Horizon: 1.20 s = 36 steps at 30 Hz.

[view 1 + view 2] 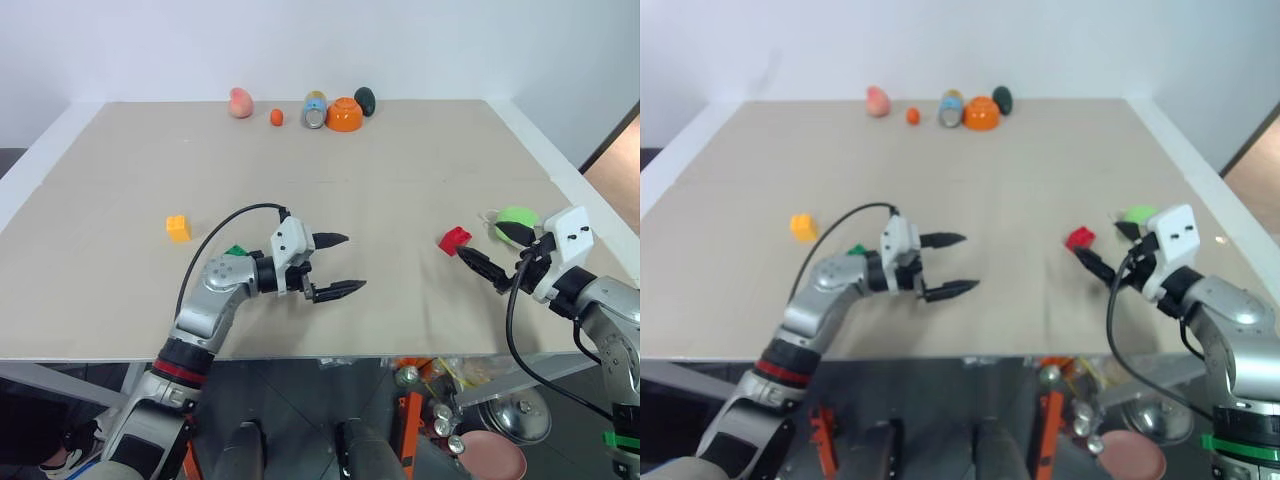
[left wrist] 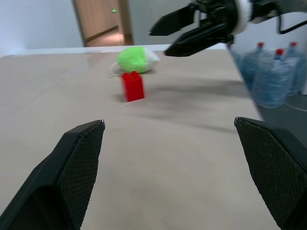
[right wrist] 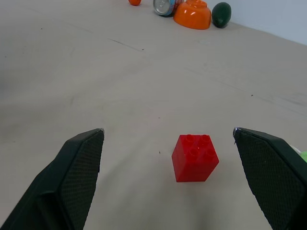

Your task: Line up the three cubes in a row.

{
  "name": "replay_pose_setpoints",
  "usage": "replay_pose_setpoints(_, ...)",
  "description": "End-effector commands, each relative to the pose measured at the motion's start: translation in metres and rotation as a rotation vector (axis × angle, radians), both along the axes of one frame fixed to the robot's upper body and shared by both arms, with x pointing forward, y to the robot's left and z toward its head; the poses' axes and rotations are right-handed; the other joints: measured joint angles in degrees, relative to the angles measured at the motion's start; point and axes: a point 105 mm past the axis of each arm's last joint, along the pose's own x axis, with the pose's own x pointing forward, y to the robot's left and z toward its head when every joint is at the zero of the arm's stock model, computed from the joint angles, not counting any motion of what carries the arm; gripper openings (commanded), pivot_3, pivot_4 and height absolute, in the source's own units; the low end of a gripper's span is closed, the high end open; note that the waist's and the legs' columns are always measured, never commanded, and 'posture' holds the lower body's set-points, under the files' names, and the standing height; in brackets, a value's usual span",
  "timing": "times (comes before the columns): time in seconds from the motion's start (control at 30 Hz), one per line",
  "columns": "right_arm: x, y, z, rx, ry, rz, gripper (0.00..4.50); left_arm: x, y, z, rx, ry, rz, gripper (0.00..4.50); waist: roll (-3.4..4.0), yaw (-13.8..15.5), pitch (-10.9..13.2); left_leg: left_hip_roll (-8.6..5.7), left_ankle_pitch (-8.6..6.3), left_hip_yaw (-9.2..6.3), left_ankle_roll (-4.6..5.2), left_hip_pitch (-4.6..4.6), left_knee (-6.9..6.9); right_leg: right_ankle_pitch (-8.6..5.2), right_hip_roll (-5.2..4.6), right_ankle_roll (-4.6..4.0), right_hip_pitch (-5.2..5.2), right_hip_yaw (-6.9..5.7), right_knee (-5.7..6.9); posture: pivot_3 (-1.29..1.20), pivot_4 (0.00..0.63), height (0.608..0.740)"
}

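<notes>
A: Which of our arms goes for the red cube [image 3: 194,157]?

B: The right one, we judge; the right gripper [image 1: 484,266] has its tips just short of the cube, which lies toward ten o'clock from them in the head view; in the right wrist view it sits ahead between the two black fingers, a little toward one side, so a short push forward should bracket it.

A: And its jaws?

B: Released, spread wide, nothing in them; the left gripper [image 1: 335,265] is likewise released and empty, pointing across the surface [image 1: 400,180] toward three o'clock, well apart from the red cube.

A: The other two cubes?

B: The yellow-orange cube [image 1: 178,228] stands at about nine o'clock from the left arm; the green cube [image 1: 236,251] peeks out just behind that wrist (mostly hidden); no row yet.

A: How does the red one look?

B: Small, studded on top, upright, no long axis; the fuzzy green ball [image 1: 516,224] lies near it at three o'clock.
</notes>
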Motion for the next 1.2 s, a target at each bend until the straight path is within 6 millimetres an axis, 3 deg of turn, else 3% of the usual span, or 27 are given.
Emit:
replay_pose_setpoints(0.03, 0.003, 0.002, 0.003, -0.022, -0.027, 0.001, 4.46, 0.003, -0.006, 0.013, -0.017, -0.046, 0.015, 4.5, 0.0, 0.0, 0.0, 0.0, 0.0, 0.0, 0.0, 0.0, 0.0, 0.0, 0.0, 0.0, 0.0, 0.0, 0.0, 0.0, 0.15, 0.738)
replay_pose_setpoints(0.33, 0.023, -0.017, -0.027, -0.025, 0.033, -0.086, 4.46, 0.005, -0.012, 0.013, -0.015, -0.027, 0.029, 4.5, 0.0, 0.0, 0.0, -0.03, 0.0, 0.05, 0.0, 0.01, 0.05, 0.03, -0.01, 0.03, 0.01, 0.05, 0.0, 0.0, 0.15, 0.738)
replay_pose_setpoints(0.6, 0.038, -0.013, -0.04, -0.015, 0.055, -0.081, 4.46, 0.007, -0.007, 0.013, -0.009, -0.025, 0.049, 4.5, 0.0, -0.1, 0.0, -0.03, 0.0, 0.06, 0.0, 0.01, 0.04, 0.05, -0.01, 0.06, 0.0, 0.07, 0.0, 0.0, 0.15, 0.738)
replay_pose_setpoints(1.2, 0.063, -0.003, -0.04, 0.004, 0.051, -0.058, 4.46, 0.009, 0.009, 0.017, -0.005, -0.029, 0.102, 4.5, 0.0, -0.1, 0.0, -0.03, 0.01, 0.11, 0.0, 0.03, 0.03, 0.08, 0.0, 0.12, 0.0, 0.15, 0.0, 0.0, 0.15, 0.738)
